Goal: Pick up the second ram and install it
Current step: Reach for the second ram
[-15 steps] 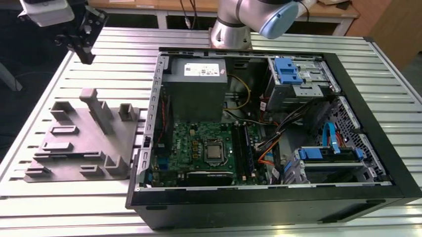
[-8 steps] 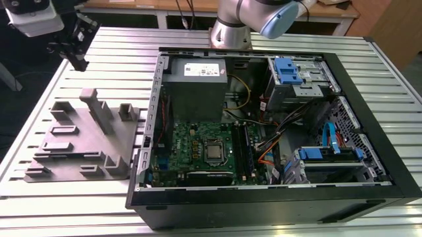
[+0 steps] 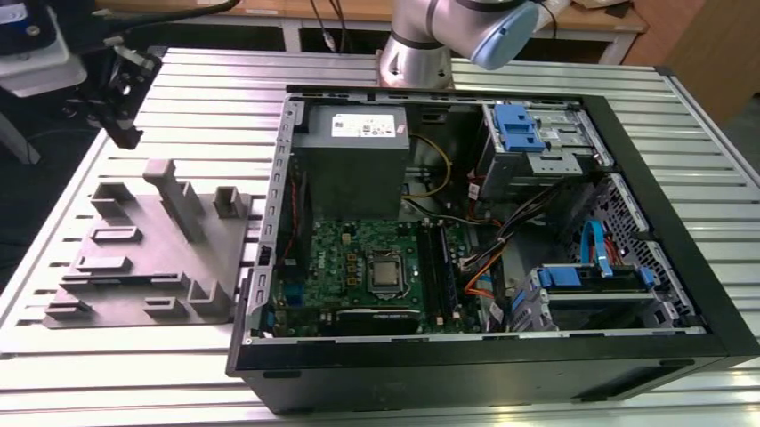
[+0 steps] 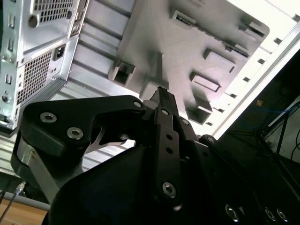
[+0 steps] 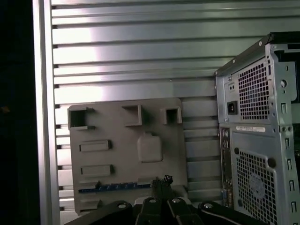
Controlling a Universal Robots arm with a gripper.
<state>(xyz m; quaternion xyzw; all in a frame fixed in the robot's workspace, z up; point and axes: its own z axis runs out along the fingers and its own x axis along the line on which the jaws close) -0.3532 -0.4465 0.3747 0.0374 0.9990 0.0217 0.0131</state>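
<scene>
The second ram is a thin blue strip standing on edge in a slot of the grey holder tray, at the side of the tray nearest the fingers. My gripper hangs high above the tray, at the exterior view's left. Its black fingertips are pressed together with nothing between them. In the first wrist view the gripper lies just beside the end of the ram, high above it.
The open computer case lies on the slatted metal table, to the right of the tray in the exterior view. Inside are the motherboard, black memory slots, power supply and blue-tabbed drive bays.
</scene>
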